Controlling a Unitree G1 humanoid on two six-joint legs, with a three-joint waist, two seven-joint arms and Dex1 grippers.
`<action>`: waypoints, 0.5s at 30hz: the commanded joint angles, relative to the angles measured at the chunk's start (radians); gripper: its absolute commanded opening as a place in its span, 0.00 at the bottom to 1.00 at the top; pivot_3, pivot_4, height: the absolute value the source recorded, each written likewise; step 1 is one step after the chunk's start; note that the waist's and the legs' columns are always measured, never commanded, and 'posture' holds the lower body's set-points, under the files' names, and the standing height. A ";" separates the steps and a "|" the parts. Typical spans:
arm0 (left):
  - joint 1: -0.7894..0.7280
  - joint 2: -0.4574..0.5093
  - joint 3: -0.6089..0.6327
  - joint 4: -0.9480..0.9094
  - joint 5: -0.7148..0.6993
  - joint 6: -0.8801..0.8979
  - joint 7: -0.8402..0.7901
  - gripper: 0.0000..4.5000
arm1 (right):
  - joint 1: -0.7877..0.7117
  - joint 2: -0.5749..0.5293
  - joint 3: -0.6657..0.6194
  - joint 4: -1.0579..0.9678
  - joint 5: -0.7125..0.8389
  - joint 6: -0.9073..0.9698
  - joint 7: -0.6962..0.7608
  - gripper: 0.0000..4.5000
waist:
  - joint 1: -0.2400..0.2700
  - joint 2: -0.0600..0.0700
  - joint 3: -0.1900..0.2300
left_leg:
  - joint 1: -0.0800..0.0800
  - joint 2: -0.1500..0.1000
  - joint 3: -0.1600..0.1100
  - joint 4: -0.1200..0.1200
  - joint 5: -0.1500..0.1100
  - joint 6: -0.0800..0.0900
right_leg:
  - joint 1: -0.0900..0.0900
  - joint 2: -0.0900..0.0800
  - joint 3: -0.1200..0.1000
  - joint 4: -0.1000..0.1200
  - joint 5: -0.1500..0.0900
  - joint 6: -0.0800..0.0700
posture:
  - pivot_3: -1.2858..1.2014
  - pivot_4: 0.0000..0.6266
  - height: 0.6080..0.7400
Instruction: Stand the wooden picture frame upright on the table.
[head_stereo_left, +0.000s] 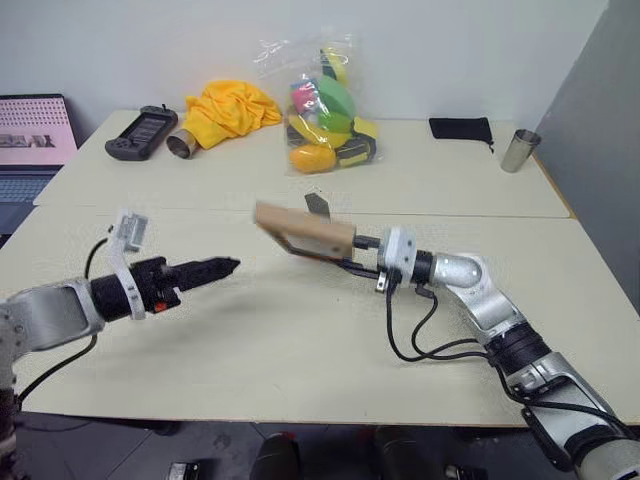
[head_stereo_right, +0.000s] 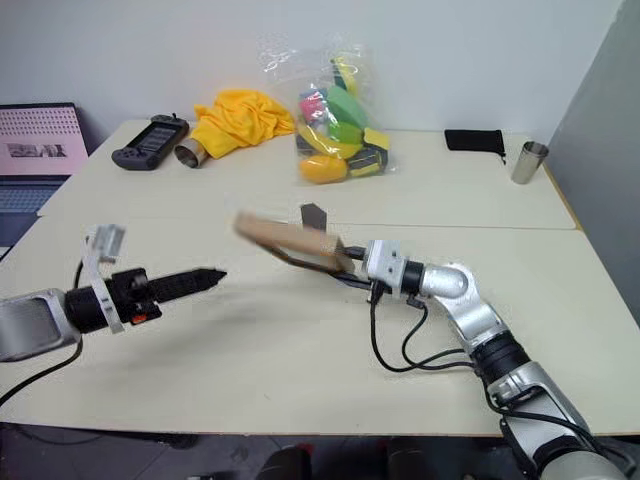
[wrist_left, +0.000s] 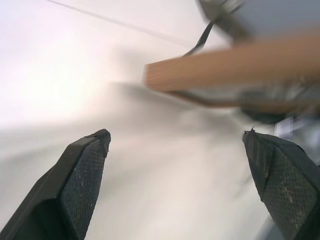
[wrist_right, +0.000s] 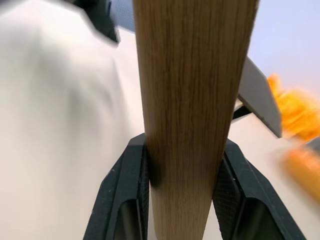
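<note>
The wooden picture frame (head_stereo_left: 305, 232) hangs tilted in the air over the middle of the table (head_stereo_left: 300, 340), its light-wood edge up and a dark stand flap (head_stereo_left: 318, 204) sticking out behind. My right gripper (wrist_right: 182, 150) is shut on the frame's edge (wrist_right: 190, 75), with a black finger pressed on each side. My left gripper (head_stereo_left: 225, 266) hovers a short way to the frame's left, pointing at it, apart from it. In the left wrist view its fingers (wrist_left: 87, 165) stand wide open with nothing between them, and the frame (wrist_left: 225, 70) lies ahead.
Along the back of the table are a laptop (head_stereo_left: 30, 140), a black handheld console (head_stereo_left: 143, 133), a metal cup on its side (head_stereo_left: 183, 146), a yellow cloth (head_stereo_left: 232, 108), a clear bag of colourful toys (head_stereo_left: 325, 110), a black pouch (head_stereo_left: 460, 128) and an upright metal cup (head_stereo_left: 519, 150).
</note>
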 joint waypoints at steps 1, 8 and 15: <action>0.059 -0.017 -0.010 -0.200 0.233 -0.181 -0.013 1.00 | -0.115 0.048 -0.106 -0.009 0.209 0.372 0.077 0.29 | 0.003 0.000 0.000 | -0.001 0.000 0.000 0.000 0.000 0.000 | 0.000 0.000 0.000 0.000 0.000 0.000 | 0.52 0.24 1.00; 0.133 -0.099 -0.032 -0.268 0.401 -0.302 -0.039 1.00 | -0.212 0.149 -0.141 0.268 0.150 0.499 0.150 0.29 | 0.001 0.000 0.000 | -0.001 0.000 0.002 -0.002 0.000 0.001 | -0.001 0.001 0.001 -0.003 0.000 0.000 | 0.52 0.24 1.00; 0.133 -0.140 -0.028 -0.262 0.440 -0.306 -0.064 1.00 | -0.174 0.184 -0.152 0.369 0.055 0.449 0.176 0.36 | -0.001 0.000 0.000 | -0.001 0.000 0.002 -0.004 0.000 0.001 | -0.002 0.001 0.001 -0.004 0.000 0.000 | 0.52 0.24 1.00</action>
